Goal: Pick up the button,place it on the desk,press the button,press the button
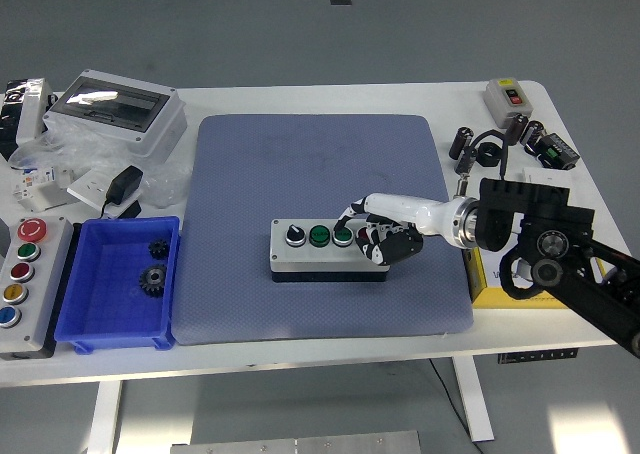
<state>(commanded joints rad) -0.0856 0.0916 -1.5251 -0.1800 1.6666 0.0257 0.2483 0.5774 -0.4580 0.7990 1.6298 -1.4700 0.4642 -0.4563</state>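
A grey button box (325, 253) with a black knob, two green buttons and a red button lies in the middle of the blue-grey mat (320, 164). My right hand (378, 236) reaches in from the right and rests over the box's right end. Its black fingers (390, 246) are curled down onto the red button, which they mostly hide. The white index finger reaches left, its black tip bent down at the right green button. The left arm is out of sight.
A blue bin (115, 286) with gears stands left of the mat, a second button box (25, 282) at the far left. A yellow box (500, 279) sits under my right forearm. A grey enclosure (115, 109) and clutter fill the back left, black cylinders (480, 146) the back right.
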